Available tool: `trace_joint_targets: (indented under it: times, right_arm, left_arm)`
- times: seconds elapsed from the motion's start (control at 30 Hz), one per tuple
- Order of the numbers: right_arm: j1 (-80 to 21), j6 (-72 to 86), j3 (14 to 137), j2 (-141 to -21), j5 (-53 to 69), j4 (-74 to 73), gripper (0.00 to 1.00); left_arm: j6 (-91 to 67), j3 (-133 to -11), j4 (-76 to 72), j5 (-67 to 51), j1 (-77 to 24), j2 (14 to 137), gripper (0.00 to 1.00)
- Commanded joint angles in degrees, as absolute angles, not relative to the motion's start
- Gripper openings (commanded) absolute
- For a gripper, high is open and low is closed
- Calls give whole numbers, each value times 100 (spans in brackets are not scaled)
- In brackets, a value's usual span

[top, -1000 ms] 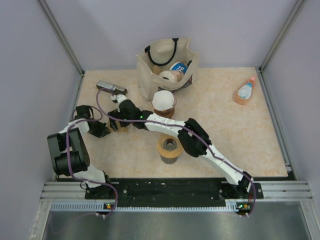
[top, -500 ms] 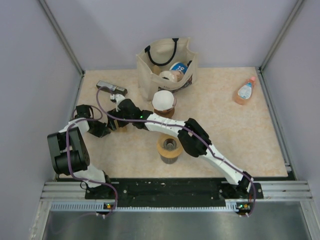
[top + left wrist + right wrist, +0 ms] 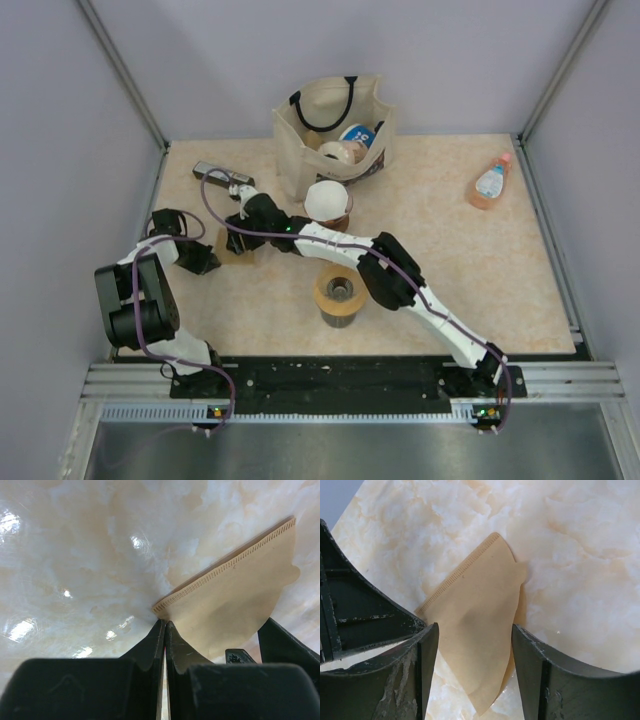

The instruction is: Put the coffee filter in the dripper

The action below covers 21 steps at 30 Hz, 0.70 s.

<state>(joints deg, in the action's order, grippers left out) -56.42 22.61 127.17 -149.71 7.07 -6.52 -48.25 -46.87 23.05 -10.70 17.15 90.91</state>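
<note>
The left end effector (image 3: 165, 625) stays pinched on the tan fan-shaped paper filter (image 3: 235, 600). The right end effector (image 3: 475, 630), jaws apart, has edged in astride it.

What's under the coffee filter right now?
Only marbled tabletop shows around the coffee filter, which lies on it; whatever is directly beneath is covered by the paper.

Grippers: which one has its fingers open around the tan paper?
The right gripper: its jaws stand apart on either side of the coffee filter. The left gripper is pinched shut on the filter's corner.
</note>
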Motion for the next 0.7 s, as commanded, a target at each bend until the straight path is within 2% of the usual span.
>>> trace_joint_targets:
  times: [0.0,0.27,0.37,0.5,0.67]
  right_arm:
    - [-5634,2276,12832,-15117,958,-519,58]
    - [-5642,2294,13034,-15337,959,-659,52]
    - [-5642,2215,13078,-15354,870,-686,35]
    - [-5634,1856,13253,-15232,774,-764,0]
    - [-5642,1118,13237,-14591,528,-703,0]
  left_arm:
    - [-4632,-4474,2848,-554,1661,9440,6]
    - [-4614,-4474,2848,-554,1652,9448,7]
    - [-4605,-4482,2848,-554,1652,9448,7]
    - [-4553,-4544,2865,-633,1652,9361,7]
    - [-4491,-4667,3233,-537,1644,8651,11]
